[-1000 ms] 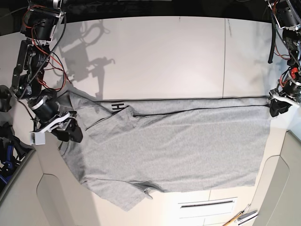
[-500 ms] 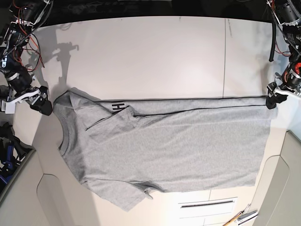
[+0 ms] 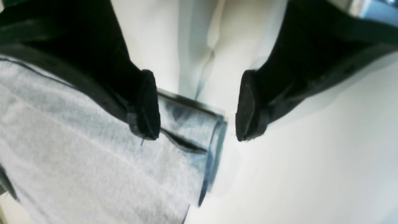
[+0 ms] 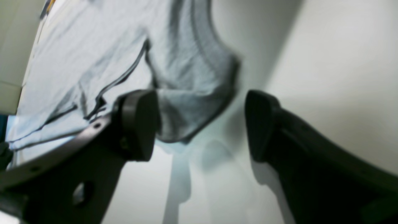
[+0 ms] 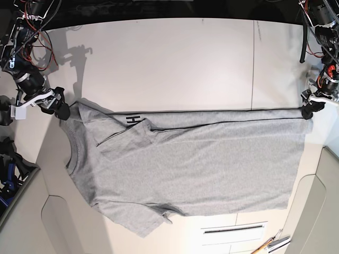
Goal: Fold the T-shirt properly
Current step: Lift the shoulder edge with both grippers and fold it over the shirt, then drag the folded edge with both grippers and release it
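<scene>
The grey T-shirt point(image 5: 201, 164) lies spread flat on the white table point(image 5: 169, 63), collar point(image 5: 71, 151) toward the base view's left. Its top edge is folded over, and a black letter point(image 5: 133, 120) shows at the fold. My left gripper point(image 5: 308, 112) is at the shirt's top right corner. In the left wrist view it point(image 3: 197, 119) is open, with the shirt's corner point(image 3: 192, 124) lying between the jaws. My right gripper point(image 5: 59, 109) is at the shirt's top left shoulder. In the right wrist view it point(image 4: 200, 127) is open, with a bunched fold of the shirt point(image 4: 192, 93) between the jaws.
A dark seam point(image 5: 253, 63) runs across the table at the right. Hand tools point(image 5: 273, 244) lie at the front right edge, beside a slot point(image 5: 233, 230) in the front panel. Blue gear point(image 5: 5, 182) sits off the table at the left.
My right gripper left the collar area, swung out to the left, and came back in to the shirt's top left shoulder. My left gripper shifted slightly up at the top right corner.
</scene>
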{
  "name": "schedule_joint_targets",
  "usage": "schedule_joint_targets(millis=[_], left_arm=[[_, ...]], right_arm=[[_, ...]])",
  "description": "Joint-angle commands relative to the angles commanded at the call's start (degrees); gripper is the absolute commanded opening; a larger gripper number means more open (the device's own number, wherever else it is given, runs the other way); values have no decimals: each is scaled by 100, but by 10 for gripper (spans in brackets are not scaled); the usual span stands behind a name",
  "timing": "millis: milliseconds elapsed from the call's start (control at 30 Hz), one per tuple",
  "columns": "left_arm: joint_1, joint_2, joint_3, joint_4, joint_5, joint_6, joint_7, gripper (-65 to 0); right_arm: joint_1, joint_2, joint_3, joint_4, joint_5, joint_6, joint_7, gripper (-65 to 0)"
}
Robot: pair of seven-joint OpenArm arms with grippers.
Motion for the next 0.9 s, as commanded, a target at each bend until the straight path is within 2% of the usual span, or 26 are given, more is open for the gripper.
schedule_joint_targets(millis=[200, 333, 533, 767, 900], left_arm=[[-63, 33, 7, -210, -7, 0, -146, -231], [-79, 234, 7, -223, -4, 0, -166, -231], [-76, 415, 28, -223, 105, 0, -219, -231], [-74, 413, 476, -223, 125, 2, -304, -231], [-76, 413, 610, -223, 168, 2, -640, -252]], right_arm=[[48, -380, -136, -118, -2, -4, 254, -215], [127, -516, -151, -140, -155, -46, 398, -215], [245, -518, -157, -164, -260, -107, 439, -215], [496, -516, -157, -752, -299, -103, 483, -216], [603, -516, -199, -903, -297, -101, 481, -218]])
